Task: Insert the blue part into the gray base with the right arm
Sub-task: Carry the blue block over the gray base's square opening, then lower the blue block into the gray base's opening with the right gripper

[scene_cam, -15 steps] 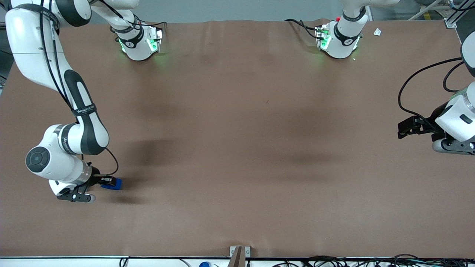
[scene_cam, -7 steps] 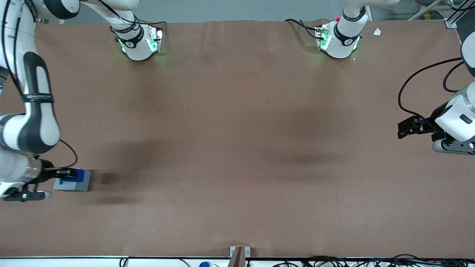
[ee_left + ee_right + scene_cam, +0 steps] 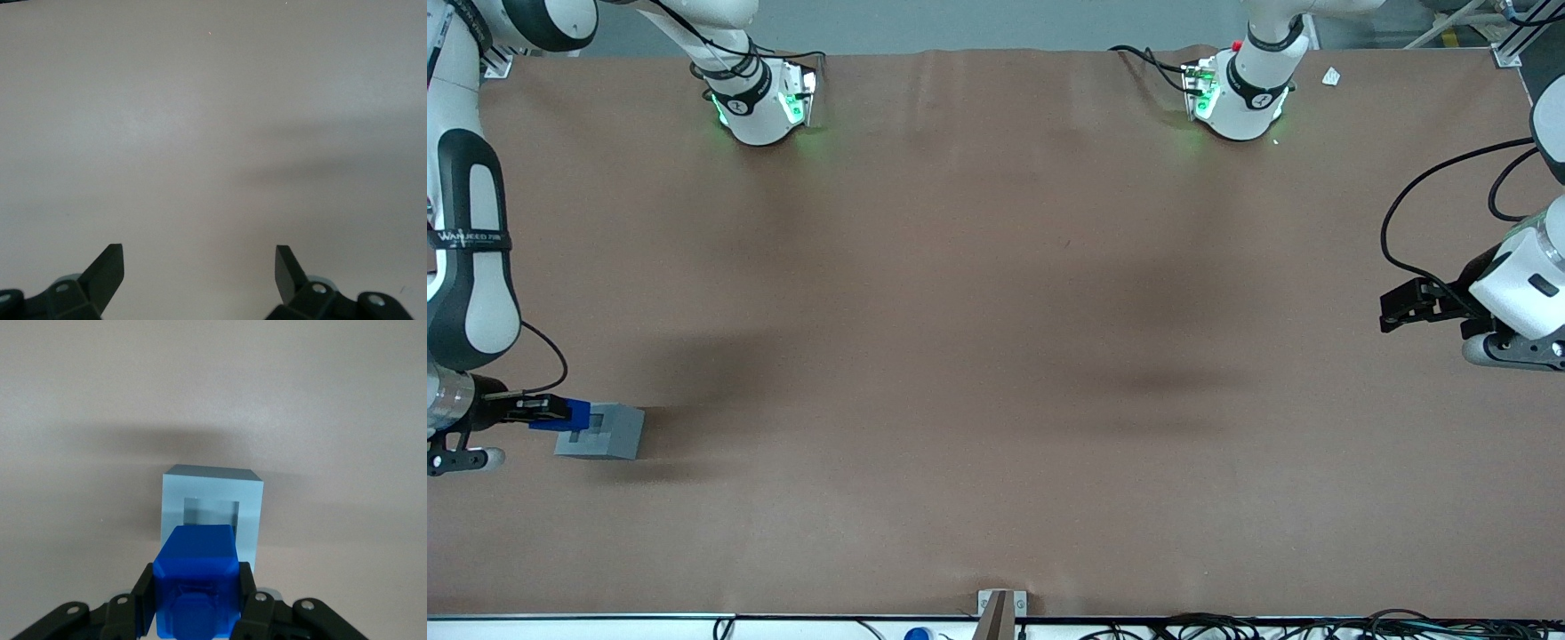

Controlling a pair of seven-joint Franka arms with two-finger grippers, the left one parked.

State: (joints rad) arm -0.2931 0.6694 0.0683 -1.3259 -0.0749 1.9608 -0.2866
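Note:
The gray base (image 3: 605, 433) sits on the brown table at the working arm's end, with its square recess facing up; it also shows in the right wrist view (image 3: 212, 503). The right arm's gripper (image 3: 547, 412) is shut on the blue part (image 3: 566, 415) and holds it well above the base's edge, beside the recess. In the right wrist view the blue part (image 3: 195, 583) sits clamped between the black fingers (image 3: 142, 600), overlapping the base's near rim, with the recess (image 3: 211, 513) showing just past it.
The brown table surface (image 3: 996, 356) spreads wide toward the parked arm's end. Two arm bases with green lights (image 3: 760, 98) stand farthest from the front camera. A small bracket (image 3: 1000, 609) sits at the table's near edge, with cables along it.
The right arm has carried the blue part sideways toward its end of the table, uncovering the gray base, and now holds the part over the base's edge.

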